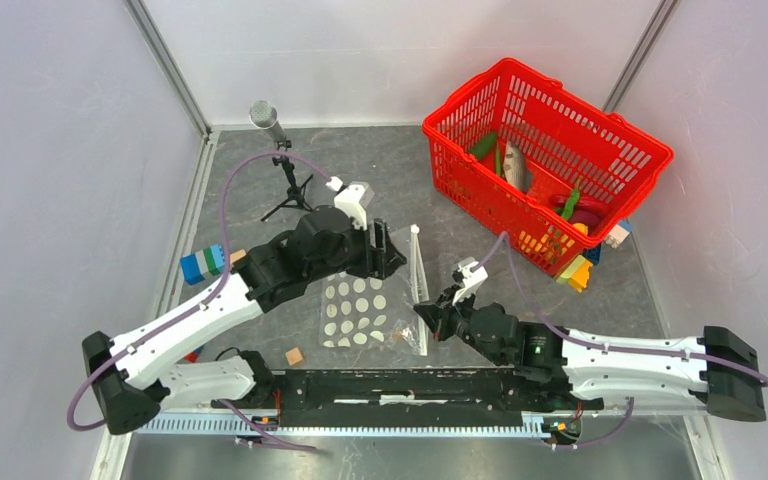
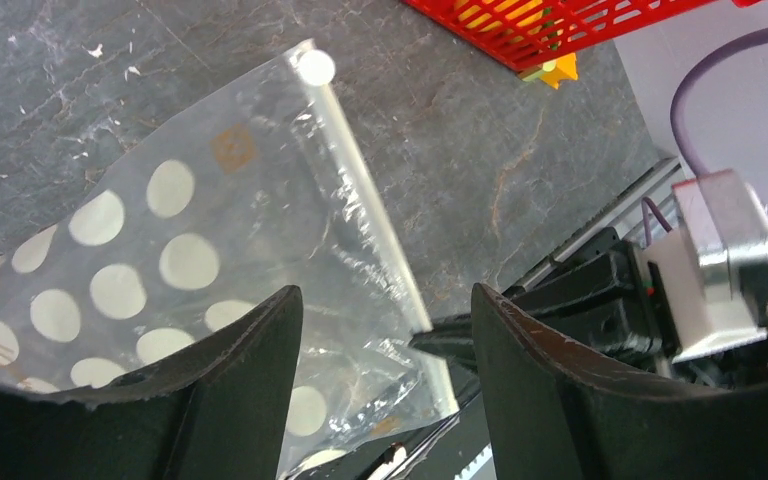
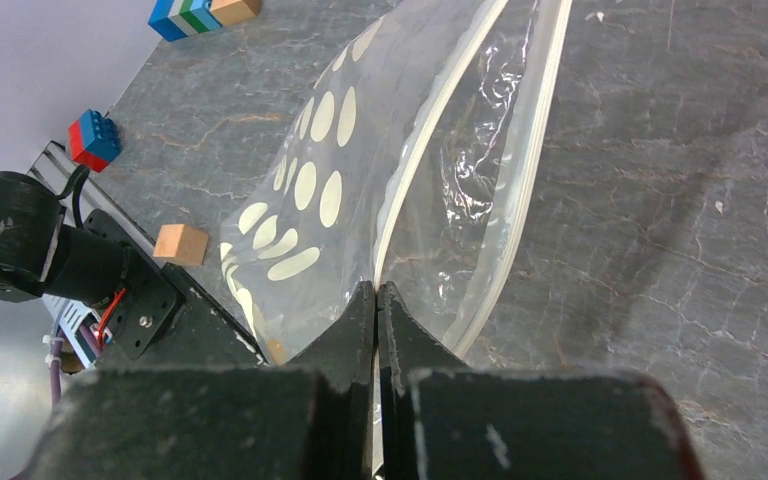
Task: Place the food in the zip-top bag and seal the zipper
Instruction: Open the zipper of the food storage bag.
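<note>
clear dotted zip-top bag (image 1: 355, 310) has its zipper side held up by the right claw near the worktop's (image 1: 260, 180) near edge, between the arms. right claw (image 3: 376, 295) pressed together on the zipper's (image 1: 418, 265) near end. left claw (image 2: 385, 293) spread above the bag, holding nothing. food (image 1: 517, 165) sits in red basket (image 1: 550, 110), far right corner. step looks like parting the mouth. next: left takes the other lip, pulls it wide.

The zip-top bag (image 1: 360, 310) is mid-tabletop toward the near edge, the lifted zipper (image 1: 418, 275) along its right side. The basket (image 1: 475, 188) stands in the far right corner with the food (image 1: 517, 167) inside. Stacked blocks (image 1: 203, 264) sit by the left edge, a small cube (image 1: 294, 356) left of the bag's near end.
</note>
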### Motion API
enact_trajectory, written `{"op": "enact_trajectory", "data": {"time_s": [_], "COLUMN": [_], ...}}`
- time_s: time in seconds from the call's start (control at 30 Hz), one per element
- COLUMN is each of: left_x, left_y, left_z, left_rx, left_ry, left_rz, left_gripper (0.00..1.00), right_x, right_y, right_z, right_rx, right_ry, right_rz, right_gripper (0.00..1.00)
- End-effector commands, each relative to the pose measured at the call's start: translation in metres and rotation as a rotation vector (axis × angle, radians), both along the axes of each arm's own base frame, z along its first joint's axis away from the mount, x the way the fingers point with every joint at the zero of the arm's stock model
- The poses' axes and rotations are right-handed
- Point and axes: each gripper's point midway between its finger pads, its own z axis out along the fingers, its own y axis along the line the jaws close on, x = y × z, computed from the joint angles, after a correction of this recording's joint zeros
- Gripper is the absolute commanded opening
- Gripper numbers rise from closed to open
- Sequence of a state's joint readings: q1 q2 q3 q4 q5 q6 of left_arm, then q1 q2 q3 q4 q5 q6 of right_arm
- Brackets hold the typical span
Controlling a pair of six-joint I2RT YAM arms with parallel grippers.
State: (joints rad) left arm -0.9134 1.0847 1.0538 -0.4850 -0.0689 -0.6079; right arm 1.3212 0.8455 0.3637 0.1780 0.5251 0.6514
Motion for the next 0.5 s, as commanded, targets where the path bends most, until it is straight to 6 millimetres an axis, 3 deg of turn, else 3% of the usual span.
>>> {"op": "enact_trajectory", "data": {"time_s": [0.0, 0.27, 0.47], "left_x": [0.000, -0.013, -0.009], "left_y": [-0.002, -0.014, -0.018], "left_z": [0.010, -0.013, -0.027], "left_rx": [0.062, 0.150, 0.209], "left_ry": [-0.025, 0.007, 0.026], "left_rz": [0.053, 0.025, 0.052], "left_gripper": [0.68, 0.67, 0.70], "right_x": [0.004, 0.003, -0.001], "right_y": [0.009, 0.021, 0.029], "right_z": [0.026, 0.043, 0.047], "right_rx": [0.017, 0.019, 0.018], "right_ry": [-0.055, -0.090, -0.105], "right_rz": [-0.025, -0.023, -0.010], "right_gripper": [0.00, 0.00, 0.00]}}
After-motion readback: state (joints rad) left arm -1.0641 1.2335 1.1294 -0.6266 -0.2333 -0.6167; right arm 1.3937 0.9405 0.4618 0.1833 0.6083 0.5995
